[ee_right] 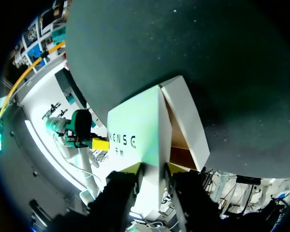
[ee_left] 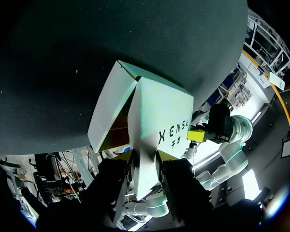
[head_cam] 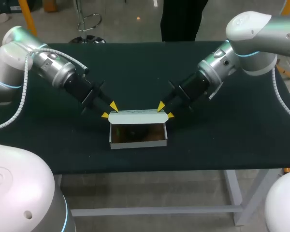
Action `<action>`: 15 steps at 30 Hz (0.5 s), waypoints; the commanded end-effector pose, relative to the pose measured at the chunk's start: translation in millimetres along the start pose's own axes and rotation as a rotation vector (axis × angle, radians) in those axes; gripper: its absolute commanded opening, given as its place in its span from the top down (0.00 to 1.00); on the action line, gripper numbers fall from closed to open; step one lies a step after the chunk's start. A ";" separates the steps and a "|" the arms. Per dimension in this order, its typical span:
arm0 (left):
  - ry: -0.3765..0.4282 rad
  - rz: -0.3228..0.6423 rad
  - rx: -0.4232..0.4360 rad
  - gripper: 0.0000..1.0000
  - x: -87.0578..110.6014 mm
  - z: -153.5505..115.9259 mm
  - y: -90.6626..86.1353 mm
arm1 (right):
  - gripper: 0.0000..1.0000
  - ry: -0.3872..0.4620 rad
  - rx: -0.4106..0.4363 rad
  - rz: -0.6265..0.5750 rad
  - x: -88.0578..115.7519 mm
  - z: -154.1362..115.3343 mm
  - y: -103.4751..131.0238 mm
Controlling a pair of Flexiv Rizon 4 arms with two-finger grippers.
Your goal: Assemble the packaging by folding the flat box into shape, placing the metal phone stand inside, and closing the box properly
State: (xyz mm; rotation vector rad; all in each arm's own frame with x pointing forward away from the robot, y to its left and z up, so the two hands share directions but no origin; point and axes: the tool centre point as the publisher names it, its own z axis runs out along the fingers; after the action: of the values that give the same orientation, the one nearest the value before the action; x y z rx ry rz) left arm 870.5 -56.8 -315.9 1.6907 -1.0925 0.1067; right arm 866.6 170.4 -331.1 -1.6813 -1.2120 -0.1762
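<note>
A white cardboard box [head_cam: 138, 140] is seen open near the middle of the dark green table [head_cam: 241, 130], its brown interior exposed. A dark object [head_cam: 135, 130] is seen inside, toward the back wall; its shape cannot be made out. The lid [head_cam: 137, 116] is held partly closed, sloping forward from the box's rear edge. Its left end is pinched between the fingers of the left gripper [head_cam: 109, 110], and its right end is clamped in the same way by the right gripper [head_cam: 165, 110]. In each wrist view the white flap is seen passing between that gripper's yellow tips.
</note>
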 end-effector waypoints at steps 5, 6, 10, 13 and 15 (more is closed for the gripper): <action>0.006 -0.006 0.020 0.68 0.6 8.8 3.5 | 0.66 -0.002 0.009 0.002 1.4 3.7 3.2; 0.007 -0.007 0.021 0.67 0.4 9.1 3.5 | 0.66 -0.003 0.009 0.003 1.2 3.8 3.3; 0.010 -0.006 0.025 0.68 -0.7 10.4 3.7 | 0.66 -0.003 0.010 0.005 -0.1 4.3 3.5; 0.011 -0.006 0.027 0.68 -1.8 11.5 3.7 | 0.66 -0.002 0.011 0.007 -1.4 4.6 3.7; 0.011 -0.007 0.026 0.68 -2.7 11.9 3.0 | 0.66 -0.001 0.012 0.008 -2.4 5.0 3.7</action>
State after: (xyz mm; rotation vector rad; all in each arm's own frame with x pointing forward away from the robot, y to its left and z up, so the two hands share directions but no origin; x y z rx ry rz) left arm 863.9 -59.8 -319.9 1.7128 -1.0828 0.1231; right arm 864.6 168.7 -334.8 -1.6838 -1.2056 -0.1680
